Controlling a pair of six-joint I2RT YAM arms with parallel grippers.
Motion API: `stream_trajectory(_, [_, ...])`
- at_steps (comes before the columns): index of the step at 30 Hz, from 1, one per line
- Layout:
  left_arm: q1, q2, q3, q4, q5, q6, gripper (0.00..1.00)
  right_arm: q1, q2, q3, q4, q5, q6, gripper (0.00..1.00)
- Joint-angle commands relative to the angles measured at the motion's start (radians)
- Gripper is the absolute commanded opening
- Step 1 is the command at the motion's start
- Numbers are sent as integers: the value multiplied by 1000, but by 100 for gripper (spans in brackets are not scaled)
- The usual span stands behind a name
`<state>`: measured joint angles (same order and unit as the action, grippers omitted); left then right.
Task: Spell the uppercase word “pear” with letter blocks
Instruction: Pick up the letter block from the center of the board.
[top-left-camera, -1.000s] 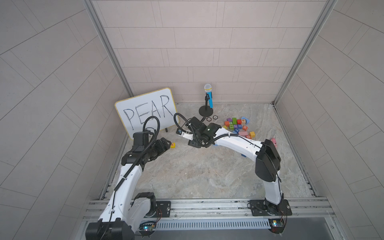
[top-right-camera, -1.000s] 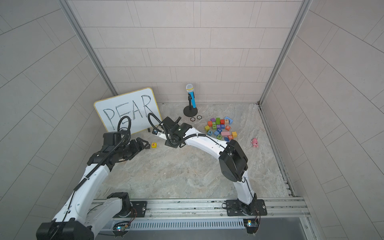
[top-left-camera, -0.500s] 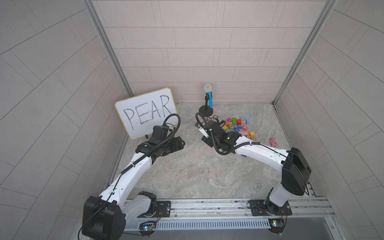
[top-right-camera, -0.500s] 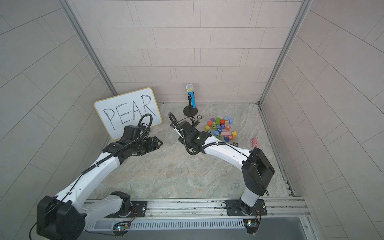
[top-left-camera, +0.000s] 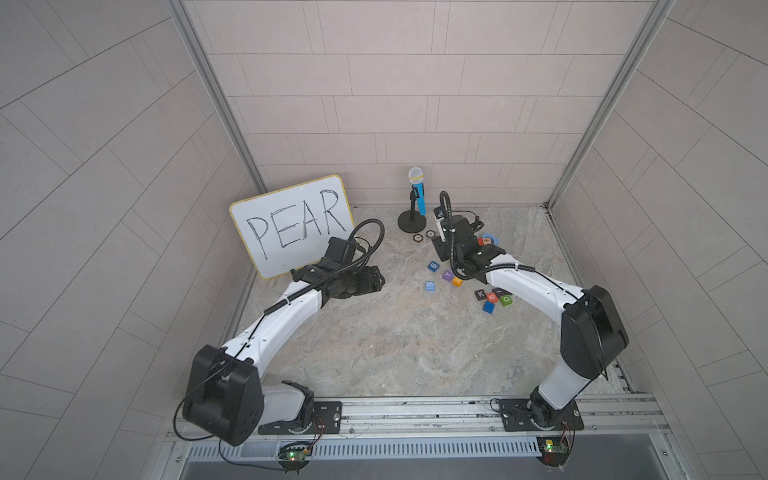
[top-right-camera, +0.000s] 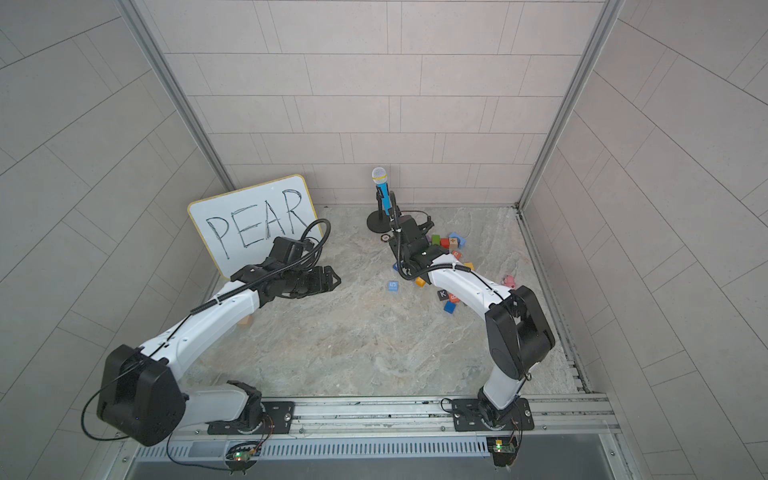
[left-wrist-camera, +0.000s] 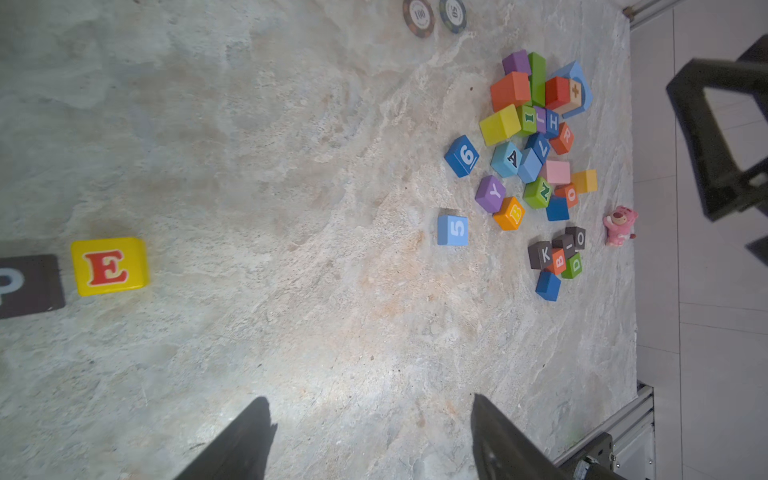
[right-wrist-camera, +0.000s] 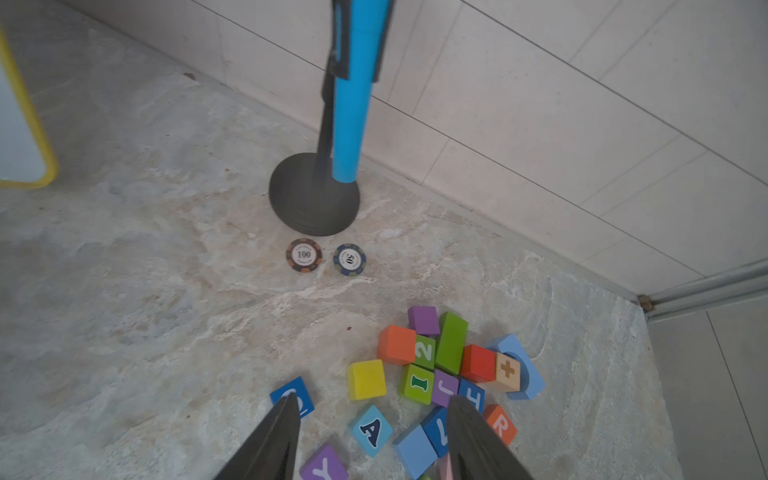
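We list: P block (left-wrist-camera: 25, 286), E block (left-wrist-camera: 109, 266) side by side, word begun; right fingers (right-wrist-camera: 274, 440) apart above A block (right-wrist-camera: 371, 430), likely next letter; left fingers (left-wrist-camera: 241, 440) apart, empty.

Soft, even light in both top views, though I see the walls (top-left-camera: 124, 124) bow at the edges; left wrist view has a pale glow on the floor (left-wrist-camera: 316, 374) beside my fingers (left-wrist-camera: 241, 449); right wrist: fingers (right-wrist-camera: 270, 440) soft, mic (right-wrist-camera: 357, 83) beyond them blurred.
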<state>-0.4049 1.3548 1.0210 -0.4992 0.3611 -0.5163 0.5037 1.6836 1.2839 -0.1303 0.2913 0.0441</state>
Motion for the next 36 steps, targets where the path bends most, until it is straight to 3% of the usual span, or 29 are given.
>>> stream_trajectory(1, [-45, 69, 79, 13, -20, 39, 78, -47, 27, -12, -10, -19, 126, 59])
stream_trajectory(7, [-90, 182, 165, 25, -19, 52, 78, -121, 39, -30, -40, -129, 251, 57])
stream_trajectory(15, [-123, 246, 194, 40, -25, 42, 78, -144, 61, -48, -42, -157, 296, 57])
stream_trajectory(36, [-119, 125, 126, -27, -96, 73, 78, -193, 103, -46, -48, -254, 397, 55])
